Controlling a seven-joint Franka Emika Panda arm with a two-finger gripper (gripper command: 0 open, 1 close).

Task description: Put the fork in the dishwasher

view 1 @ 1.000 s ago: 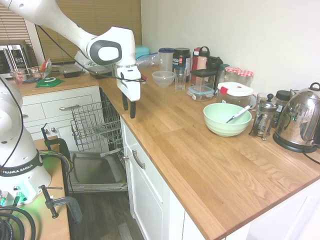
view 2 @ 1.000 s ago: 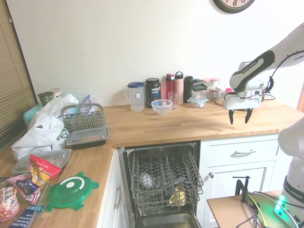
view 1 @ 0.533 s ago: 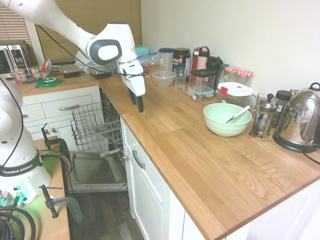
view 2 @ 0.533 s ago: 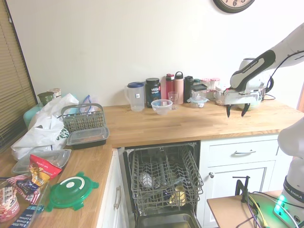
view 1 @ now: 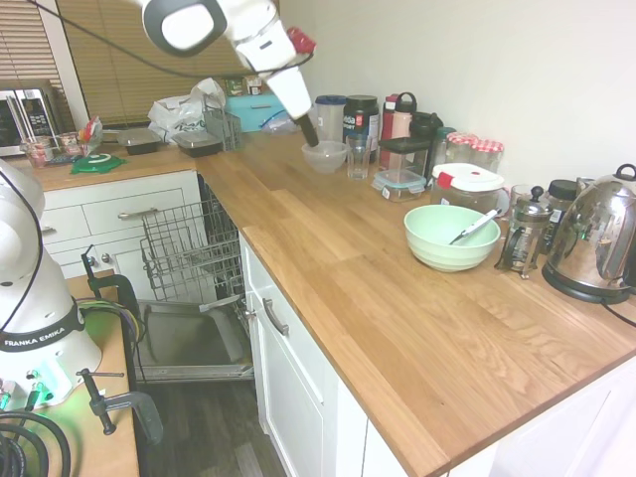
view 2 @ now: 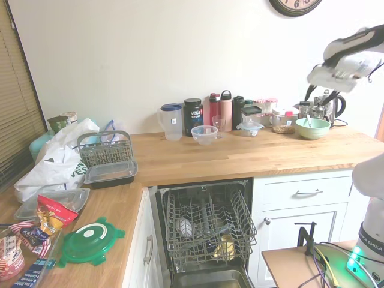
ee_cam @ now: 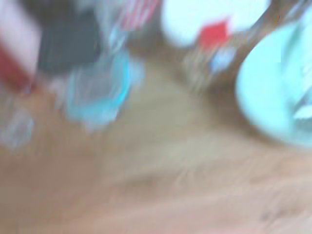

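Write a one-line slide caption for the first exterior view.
Franka gripper raised above the wooden counter, fork resting in the mint-green bowl, dishwasher open.

**Free room and obstacles on the counter**

A wide bare stretch of the wooden worktop is left open along its front edge, from the corner to the near end. The back along the wall is crowded by a row of bottles and jars, a clear bowl and a lidded container. Further along, the mint-green bowl is flanked closely by a French press and a kettle, so that side is tight. Below the counter, the dishwasher stands open, its wire rack pulled out and reachable from above. Beyond it, bags and trays fill the far counter.
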